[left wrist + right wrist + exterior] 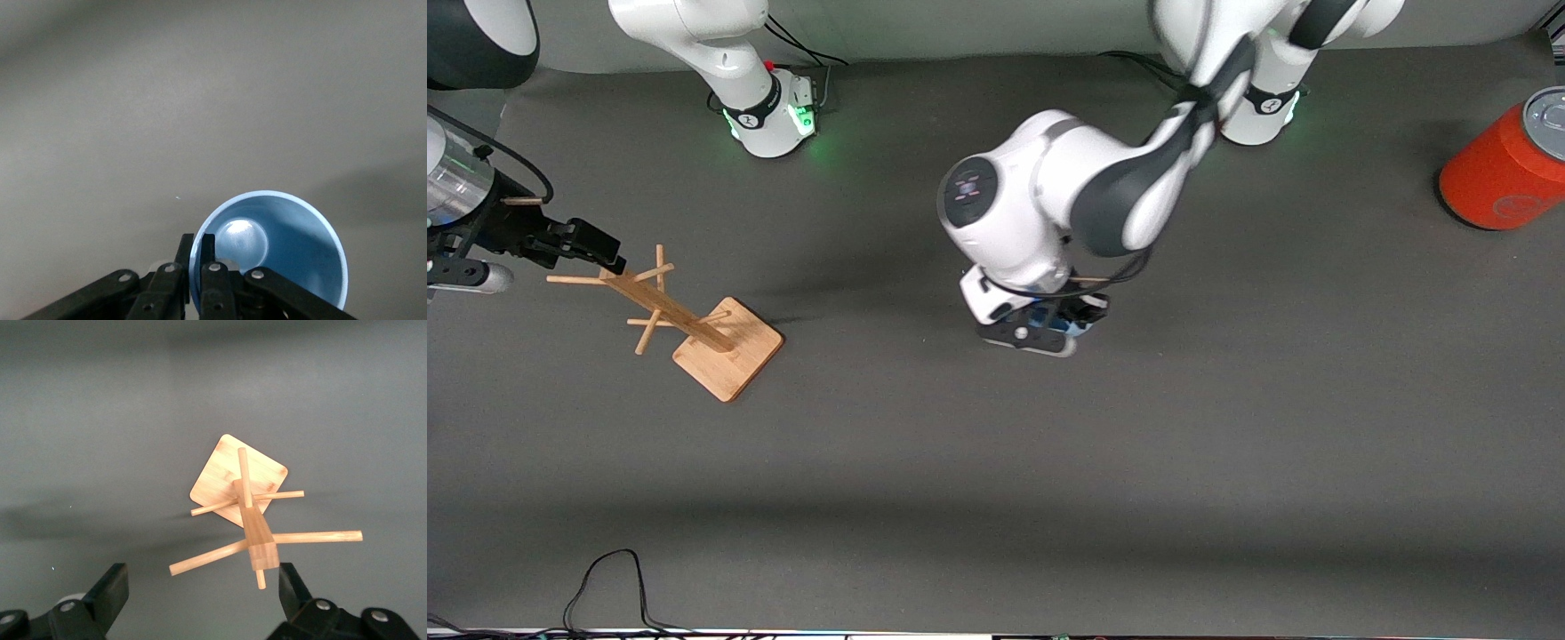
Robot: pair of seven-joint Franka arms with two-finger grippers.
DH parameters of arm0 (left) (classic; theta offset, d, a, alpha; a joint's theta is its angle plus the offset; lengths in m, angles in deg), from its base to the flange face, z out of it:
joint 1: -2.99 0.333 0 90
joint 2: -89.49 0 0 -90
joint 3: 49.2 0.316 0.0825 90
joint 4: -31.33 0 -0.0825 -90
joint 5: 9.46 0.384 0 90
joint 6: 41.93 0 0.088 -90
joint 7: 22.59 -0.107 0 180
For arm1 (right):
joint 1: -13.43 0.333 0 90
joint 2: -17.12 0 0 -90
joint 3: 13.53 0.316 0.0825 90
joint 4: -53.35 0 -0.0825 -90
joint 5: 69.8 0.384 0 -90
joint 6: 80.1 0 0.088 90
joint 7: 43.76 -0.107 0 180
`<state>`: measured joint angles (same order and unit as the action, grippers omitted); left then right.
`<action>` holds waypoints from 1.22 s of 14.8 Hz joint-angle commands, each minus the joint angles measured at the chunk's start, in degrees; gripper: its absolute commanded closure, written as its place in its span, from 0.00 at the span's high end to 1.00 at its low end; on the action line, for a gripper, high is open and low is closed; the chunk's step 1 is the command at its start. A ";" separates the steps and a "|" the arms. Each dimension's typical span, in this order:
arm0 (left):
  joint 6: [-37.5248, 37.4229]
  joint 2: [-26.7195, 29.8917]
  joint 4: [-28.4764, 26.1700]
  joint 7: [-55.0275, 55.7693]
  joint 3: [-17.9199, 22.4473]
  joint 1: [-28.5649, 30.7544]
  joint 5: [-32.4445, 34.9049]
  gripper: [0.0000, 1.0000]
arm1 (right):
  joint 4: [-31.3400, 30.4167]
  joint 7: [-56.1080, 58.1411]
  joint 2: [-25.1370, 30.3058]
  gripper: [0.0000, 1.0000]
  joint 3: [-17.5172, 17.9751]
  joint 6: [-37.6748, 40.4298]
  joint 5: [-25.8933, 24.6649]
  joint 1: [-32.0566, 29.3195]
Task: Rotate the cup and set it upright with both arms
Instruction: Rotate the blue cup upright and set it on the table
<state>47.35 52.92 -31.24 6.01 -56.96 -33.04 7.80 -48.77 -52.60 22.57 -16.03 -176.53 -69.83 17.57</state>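
The light-blue cup (293, 247) shows its open mouth and pale inside bottom in the left wrist view. My left gripper (199, 257) is shut on its rim, with one finger inside the wall and one outside. In the front view this gripper (1067, 324) is over the middle of the table, and the left arm's wrist covers all but a sliver of the cup (1076, 327). I cannot tell whether the cup touches the table. My right gripper (607, 255) (203, 593) hangs open over the top of a wooden peg stand, holding nothing.
The wooden peg stand (729, 348) (243, 487) is at the right arm's end of the table. A large orange can (1507, 164) with a grey top is at the left arm's end. A black cable (609, 578) loops along the table edge nearest the front camera.
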 commanded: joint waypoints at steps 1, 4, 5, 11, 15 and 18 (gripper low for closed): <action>10.09 9.74 -16.14 2.06 -0.24 3.32 -5.63 0.00 | -1.07 0.75 1.77 1.00 -0.40 0.02 1.17 0.86; 23.35 13.10 -27.49 8.03 -0.24 4.91 -9.33 0.00 | -1.15 0.75 1.68 1.00 -0.31 -0.25 0.65 2.00; 28.35 13.36 -30.48 9.96 -0.24 5.53 -10.21 0.00 | -1.15 0.67 1.68 1.00 -0.31 -0.25 0.65 2.00; 53.15 10.38 -43.50 18.67 -0.06 5.98 -10.14 0.00 | -0.98 0.67 0.36 1.00 -0.31 -1.74 0.21 2.09; 59.87 8.80 -46.86 22.81 0.03 5.18 -8.47 0.00 | -0.98 0.75 0.36 1.00 -0.31 -1.65 0.21 2.09; 61.36 6.78 -46.86 22.99 0.03 5.09 -8.47 0.00 | -0.98 0.75 0.45 1.00 -0.31 -1.65 0.21 2.09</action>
<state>106.89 60.14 -77.52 27.27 -57.29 -27.44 -1.57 -49.38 -52.60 22.63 -16.02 -177.38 -69.84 19.29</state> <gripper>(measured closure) 0.925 0.000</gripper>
